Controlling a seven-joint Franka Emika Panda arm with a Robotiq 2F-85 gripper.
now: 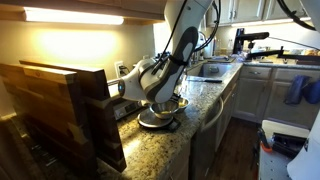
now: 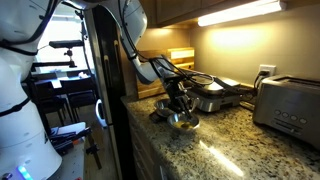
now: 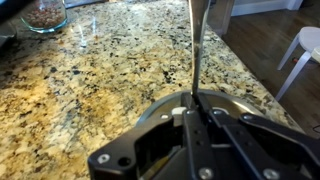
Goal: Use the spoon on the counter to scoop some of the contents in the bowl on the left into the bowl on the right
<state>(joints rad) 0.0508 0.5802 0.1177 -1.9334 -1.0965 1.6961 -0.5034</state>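
My gripper (image 3: 192, 108) is shut on the thin metal handle of the spoon (image 3: 197, 50), which runs away from the jaws over the counter (image 3: 100, 80). Right under the jaws sits a shiny metal bowl (image 3: 155, 108); the spoon's scoop end is hidden by the fingers. A glass bowl with brown contents (image 3: 44, 12) stands apart at the far left of the wrist view. In both exterior views the gripper (image 1: 152, 95) (image 2: 178, 100) hangs low over the metal bowl (image 1: 160, 113) (image 2: 183, 122) near the counter's edge.
A tall wooden board rack (image 1: 60, 105) stands on the counter close to the arm. A silver appliance (image 2: 215, 95) and a silver toaster (image 2: 290, 105) stand by the wall. The counter's rounded edge (image 1: 205, 120) drops to the floor beside the bowl.
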